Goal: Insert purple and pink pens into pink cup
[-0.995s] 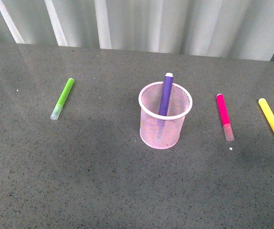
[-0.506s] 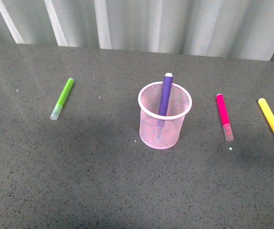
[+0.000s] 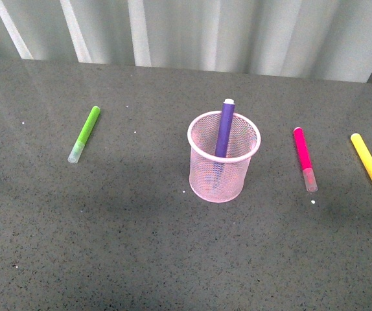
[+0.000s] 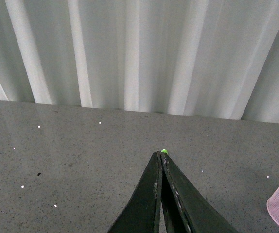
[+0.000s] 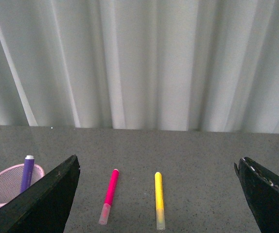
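A pale pink wire-mesh cup [image 3: 207, 176] stands upright near the middle of a dark speckled tabletop [image 3: 108, 246], its solid pink rim wider than its base. The purple pen [image 3: 225, 126] is already inside, leaning against the far rim with its white end poking above it. The lower part shows paler through the mesh.

The pink pen [image 3: 302, 150] lies flat on the tabletop to the right of the cup, apart from it, with its translucent pale cap pointing toward the near edge. A yellow marker [image 3: 370, 164] lies further right, and a green marker [image 3: 85, 133] lies well to the left of the cup. Pale pleated curtains [image 3: 238, 32] close off the far side.

Neither arm appears in the front view. In the left wrist view, the left hand [image 4: 161, 156] has its dark fingers pressed together with nothing between them, and the green marker's tip shows just past them. In the right wrist view, the right hand [image 5: 157, 159] has its fingers spread wide, framing the pink pen and yellow marker beyond.
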Motion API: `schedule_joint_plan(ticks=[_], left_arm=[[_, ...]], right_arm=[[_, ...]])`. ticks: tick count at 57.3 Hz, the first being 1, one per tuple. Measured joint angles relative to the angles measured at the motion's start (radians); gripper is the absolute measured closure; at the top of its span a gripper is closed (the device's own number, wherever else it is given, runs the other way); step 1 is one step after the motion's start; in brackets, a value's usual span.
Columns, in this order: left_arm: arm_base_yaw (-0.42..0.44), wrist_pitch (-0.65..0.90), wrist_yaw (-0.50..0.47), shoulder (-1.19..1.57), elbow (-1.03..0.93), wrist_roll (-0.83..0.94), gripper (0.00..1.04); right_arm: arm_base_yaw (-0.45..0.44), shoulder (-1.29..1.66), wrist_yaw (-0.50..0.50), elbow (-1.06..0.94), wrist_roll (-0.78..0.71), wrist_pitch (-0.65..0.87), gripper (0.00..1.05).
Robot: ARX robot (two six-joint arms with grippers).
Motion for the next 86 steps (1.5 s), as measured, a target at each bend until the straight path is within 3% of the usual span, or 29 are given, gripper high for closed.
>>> schedule_joint_plan(ticks=[6, 10, 55, 62, 86], left_arm=[[-0.086, -0.084, -0.107, -0.091, 0.0, 0.0, 1.01], [-0.114, -0.138, -0.113, -0.153, -0.001, 0.0, 1.01], [-0.118, -0.421, -0.114, -0.441, -0.001, 0.0, 1.01], [-0.118, -0.589, -0.115, -0.58, -0.001, 0.0, 1.01], [-0.118, -0.599, -0.115, -0.61, -0.001, 0.0, 1.01]], right_arm=[[0.0, 0.0, 0.0, 0.0, 0.0, 0.0, 0.07], [0.0, 0.0, 0.0, 0.0, 0.0, 0.0, 0.07], [0.0, 0.0, 0.0, 0.0, 0.0, 0.0, 0.07], [0.0, 0.0, 0.0, 0.0, 0.0, 0.0, 0.07], [0.0, 0.0, 0.0, 0.0, 0.0, 0.0, 0.07]])
